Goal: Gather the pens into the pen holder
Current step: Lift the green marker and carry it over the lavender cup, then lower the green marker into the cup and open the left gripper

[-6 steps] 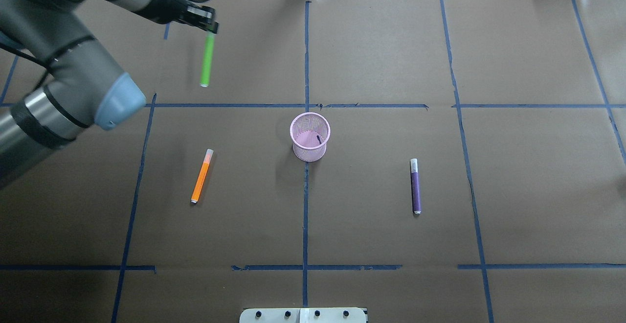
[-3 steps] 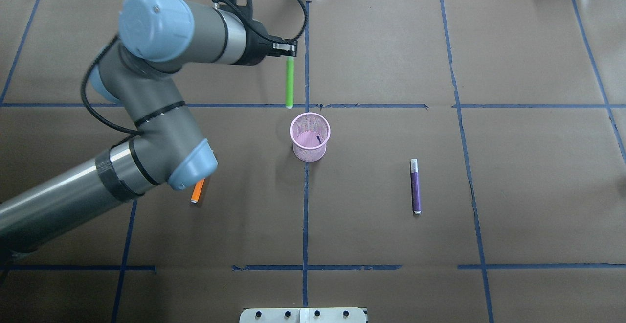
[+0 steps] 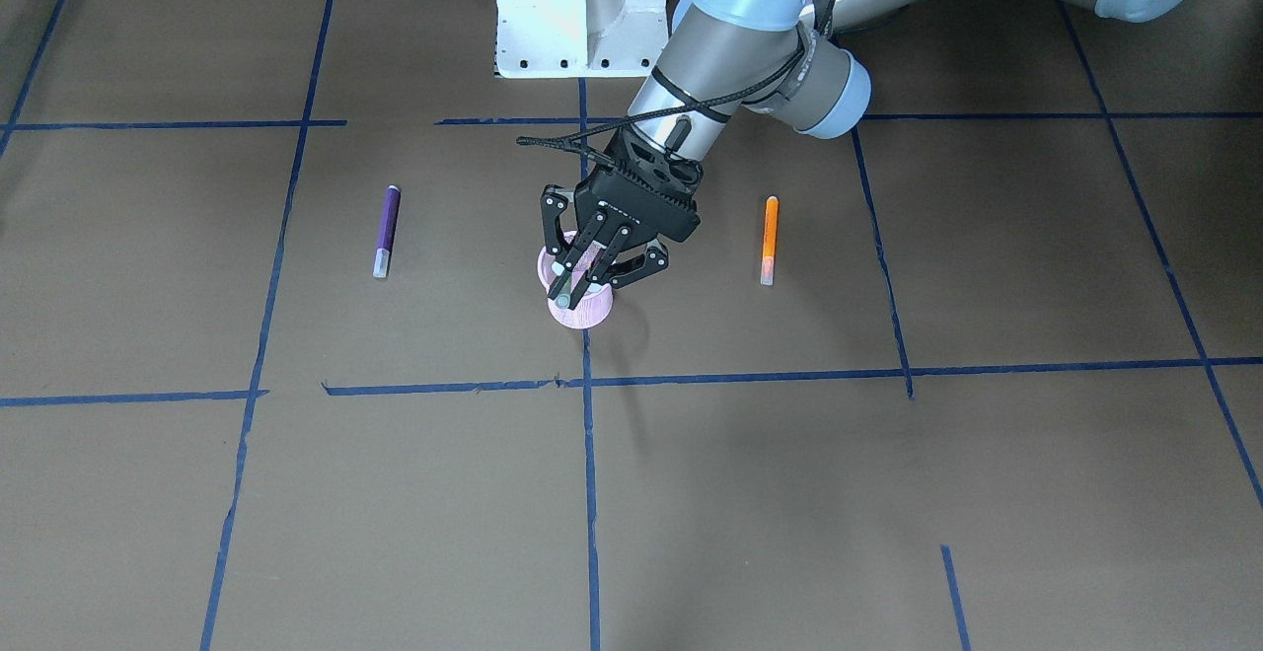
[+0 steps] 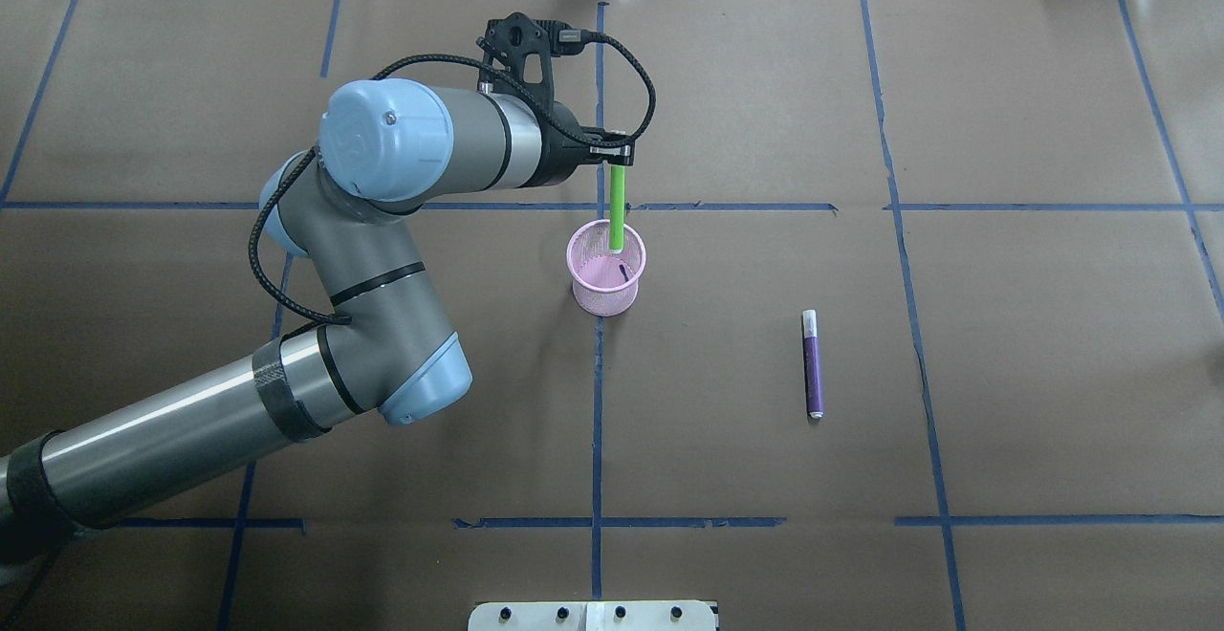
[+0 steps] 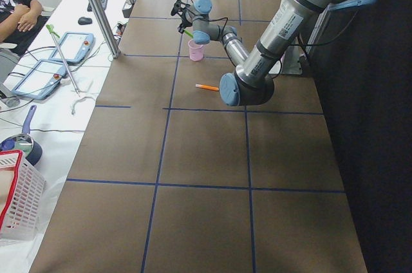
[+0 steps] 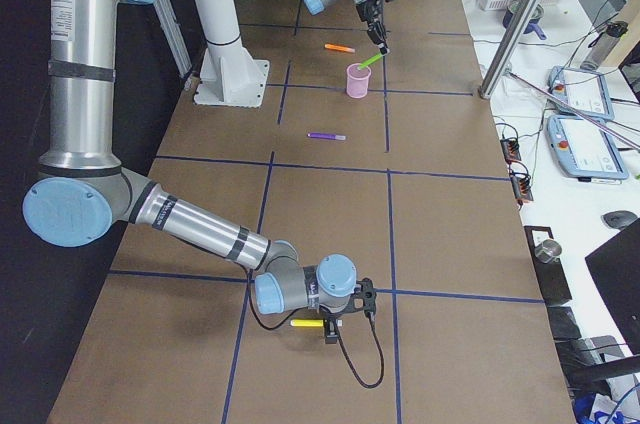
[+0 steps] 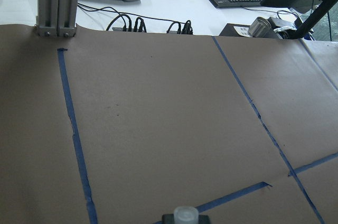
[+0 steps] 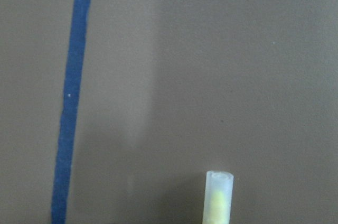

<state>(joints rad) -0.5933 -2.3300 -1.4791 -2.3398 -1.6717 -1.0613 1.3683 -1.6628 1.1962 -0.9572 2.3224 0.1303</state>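
Overhead exterior: my left pincer (image 4: 620,161) pinches the green pen (image 4: 618,215) slanted over the pink pen holder (image 4: 602,301); dropped so, it may catch the rim.

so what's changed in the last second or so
The left gripper, shut on the green pen throughout, carried it from the far left part of the table to the middle. The pen's lower end is now at the mouth of the pen holder. Nothing was let go. The pen holder and purple pen stayed put. The orange pen lies on the table, hidden overhead by the left arm.
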